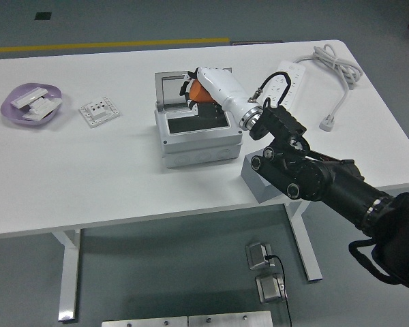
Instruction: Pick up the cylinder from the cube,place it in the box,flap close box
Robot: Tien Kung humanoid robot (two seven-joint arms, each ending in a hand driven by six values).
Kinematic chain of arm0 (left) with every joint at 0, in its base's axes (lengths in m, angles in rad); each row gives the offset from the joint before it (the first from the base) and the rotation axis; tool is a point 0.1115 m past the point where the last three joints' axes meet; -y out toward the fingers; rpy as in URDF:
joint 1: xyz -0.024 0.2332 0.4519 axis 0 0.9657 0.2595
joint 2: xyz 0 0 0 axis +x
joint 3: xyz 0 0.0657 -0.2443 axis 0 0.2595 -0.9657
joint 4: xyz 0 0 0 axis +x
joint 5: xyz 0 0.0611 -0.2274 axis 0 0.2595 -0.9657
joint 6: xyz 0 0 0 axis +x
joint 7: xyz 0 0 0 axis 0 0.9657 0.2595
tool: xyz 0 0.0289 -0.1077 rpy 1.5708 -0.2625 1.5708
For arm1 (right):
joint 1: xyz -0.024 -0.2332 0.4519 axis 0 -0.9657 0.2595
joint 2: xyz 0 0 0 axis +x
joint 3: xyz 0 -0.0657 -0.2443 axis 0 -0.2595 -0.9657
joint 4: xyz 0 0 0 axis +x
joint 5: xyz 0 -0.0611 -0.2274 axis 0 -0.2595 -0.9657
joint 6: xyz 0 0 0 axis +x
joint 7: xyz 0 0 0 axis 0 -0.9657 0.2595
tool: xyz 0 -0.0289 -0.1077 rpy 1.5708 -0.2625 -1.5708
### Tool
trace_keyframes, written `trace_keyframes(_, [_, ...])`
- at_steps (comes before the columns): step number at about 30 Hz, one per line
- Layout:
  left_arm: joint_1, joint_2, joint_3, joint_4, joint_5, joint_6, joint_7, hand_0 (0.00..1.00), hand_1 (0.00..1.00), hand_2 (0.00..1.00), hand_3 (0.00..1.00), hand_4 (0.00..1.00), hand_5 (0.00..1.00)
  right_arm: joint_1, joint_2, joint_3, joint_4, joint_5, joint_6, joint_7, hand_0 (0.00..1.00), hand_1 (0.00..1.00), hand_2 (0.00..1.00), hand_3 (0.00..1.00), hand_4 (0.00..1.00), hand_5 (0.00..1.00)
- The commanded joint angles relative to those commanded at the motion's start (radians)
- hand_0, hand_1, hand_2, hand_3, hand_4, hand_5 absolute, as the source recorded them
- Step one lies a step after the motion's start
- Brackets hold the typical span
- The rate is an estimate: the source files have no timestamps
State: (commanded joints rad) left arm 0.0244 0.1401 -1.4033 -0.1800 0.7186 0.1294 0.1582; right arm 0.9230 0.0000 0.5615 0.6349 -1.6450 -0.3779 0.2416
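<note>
An orange cylinder (200, 93) is held in my right hand (193, 92), whose white shell and dark fingers are curled around it. The hand hovers over the back part of the grey box (198, 139), close to its raised lid flap (174, 88). The box's dark inside (191, 124) shows below the hand. A grey cube (257, 179) sits at the table's front edge, right of the box, partly hidden by my black right arm (313, 178). My left arm is out of view.
A purple dish (12, 109) with white parts stands at the far left. A white socket plate (99, 111) lies next to it. A white power strip (285, 77) with its cable (337, 71) lies at the back right.
</note>
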Motion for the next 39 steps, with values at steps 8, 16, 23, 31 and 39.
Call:
trace_keyframes(8, [0.001, 0.001, 0.003, 0.0, -0.001, 0.001, 0.002, 0.663, 0.658, 0.646, 0.692, 0.681, 0.18, 0.002, 0.0, -0.008, 0.006, -0.079, 0.007, -0.03, 0.002, 0.187, 0.441, 0.323, 0.002, 0.002])
trace_keyframes(16, [-0.001, 0.002, -0.003, 0.0, 0.008, 0.0, 0.001, 0.664, 0.657, 0.646, 0.692, 0.681, 0.181, 0.005, 0.0, -0.02, 0.028, -0.229, 0.013, -0.08, 0.002, 0.188, 0.447, 0.331, 0.002, 0.002])
trace_keyframes(23, [-0.001, 0.003, 0.0, 0.0, 0.005, -0.001, 0.001, 0.664, 0.657, 0.646, 0.692, 0.681, 0.181, 0.006, 0.0, -0.029, 0.022, -0.237, 0.016, -0.091, 0.002, 0.188, 0.445, 0.335, 0.002, 0.002])
trace_keyframes(31, [0.0, 0.002, 0.005, 0.0, 0.003, -0.002, 0.0, 0.664, 0.657, 0.646, 0.692, 0.681, 0.182, -0.004, 0.0, -0.039, 0.009, -0.212, 0.014, -0.091, 0.002, 0.188, 0.447, 0.335, 0.002, 0.002])
trace_keyframes(39, [-0.002, 0.002, 0.011, 0.0, -0.004, -0.003, -0.002, 0.664, 0.657, 0.645, 0.691, 0.682, 0.185, 0.006, 0.0, -0.057, 0.002, -0.229, 0.013, -0.097, 0.002, 0.187, 0.453, 0.344, 0.002, 0.002])
